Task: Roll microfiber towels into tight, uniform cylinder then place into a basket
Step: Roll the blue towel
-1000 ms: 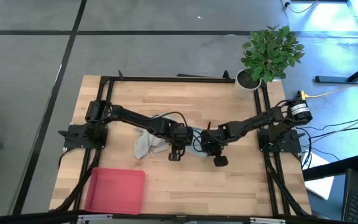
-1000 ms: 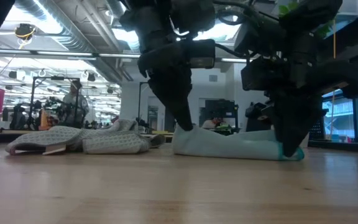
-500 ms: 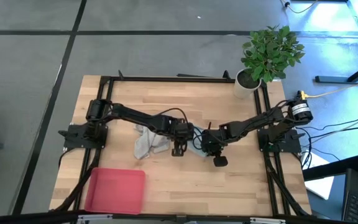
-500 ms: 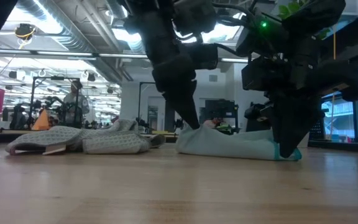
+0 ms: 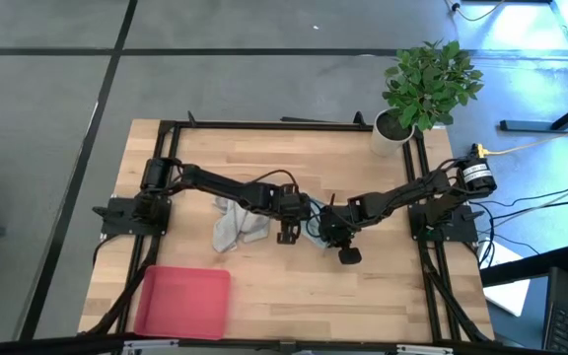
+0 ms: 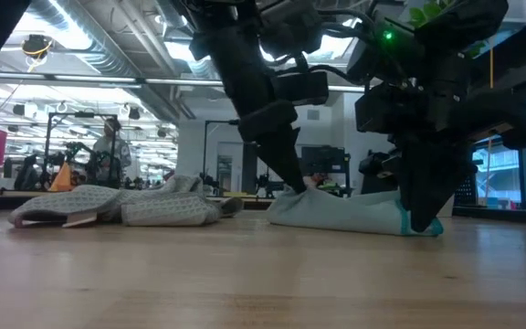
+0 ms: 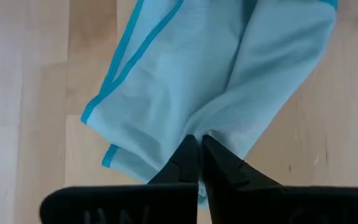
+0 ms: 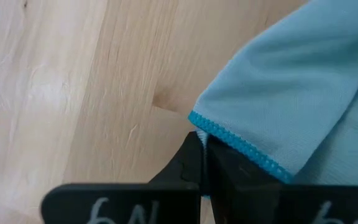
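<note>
The pale blue towel (image 6: 345, 212) lies bunched on the wooden table between my two grippers, also seen as the blue towel (image 5: 313, 232) from above. My left gripper (image 6: 295, 185) is shut on its left end, and my right gripper (image 6: 422, 224) is shut on its right end. The grey towel (image 5: 233, 227) lies crumpled on the table left of them, touched by nothing. The pink-red basket (image 5: 183, 301) stands at the near left. My left gripper pinches a raised fold (image 7: 205, 127) of the blue towel between its two fingers, slanting down from the table's left. The cloth around the fold lies on the table in slack creases. My right gripper pinches the towel's teal-stitched hem (image 8: 224, 138) between its two fingers, slanting down from above. That end rests on the table.
A white plant pot (image 5: 392, 133) with a leafy plant stands at the far right corner. Bare wood lies along the near edge right of the basket. In the low view a person shows in the room behind the table.
My left gripper has gone toward the table's right edge, closer to my right gripper, and has tipped. It has drawn the blue towel's left end along, so the towel is shorter and more bunched; its right end has stayed put.
</note>
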Robot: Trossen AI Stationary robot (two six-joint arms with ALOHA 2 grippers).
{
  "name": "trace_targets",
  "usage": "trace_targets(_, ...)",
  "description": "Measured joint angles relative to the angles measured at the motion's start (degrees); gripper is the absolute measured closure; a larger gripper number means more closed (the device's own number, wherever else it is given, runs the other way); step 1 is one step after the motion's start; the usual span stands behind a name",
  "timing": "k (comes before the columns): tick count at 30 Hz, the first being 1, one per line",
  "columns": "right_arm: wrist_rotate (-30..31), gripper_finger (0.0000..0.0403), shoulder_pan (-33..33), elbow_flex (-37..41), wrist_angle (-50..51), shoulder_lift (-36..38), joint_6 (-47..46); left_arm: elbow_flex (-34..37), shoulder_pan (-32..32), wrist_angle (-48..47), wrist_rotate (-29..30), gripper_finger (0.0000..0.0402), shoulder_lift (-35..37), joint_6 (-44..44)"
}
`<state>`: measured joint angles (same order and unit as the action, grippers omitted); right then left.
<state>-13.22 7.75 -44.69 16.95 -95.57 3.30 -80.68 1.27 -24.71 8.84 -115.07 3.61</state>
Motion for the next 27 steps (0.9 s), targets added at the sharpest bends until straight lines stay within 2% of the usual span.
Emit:
trace_targets(8, 0.04, 0.0395, 0.0, 0.02, 0.02, -0.02, 0.08, 0.0, -0.17, -1.51, -3.21, 0.0401, -0.45, 0.09)
trace_targets(14, 0.09, 0.0395, 0.0, 0.02, 0.02, -0.02, 0.18, -0.02, 1.23, -9.05, -12.33, 0.0401, -0.05, -0.22)
trace_targets(20, 0.03, 0.0395, 0.02, 0.02, -0.14, -0.07, 0.21, -0.02, 1.44, -10.49, -26.68, 0.0401, 0.02, 2.74)
trace_targets(22, 0.03, 0.0395, 0.02, 0.02, -0.15, -0.07, 0.2, -0.02, 0.97, -10.2, -28.84, 0.0401, 0.02, 3.91)
trace_targets(27, -0.21, 0.0395, 0.0, 0.02, -0.11, -0.09, -0.05, 0.0, -1.32, -8.02, -29.4, 0.0401, 0.02, 1.74)
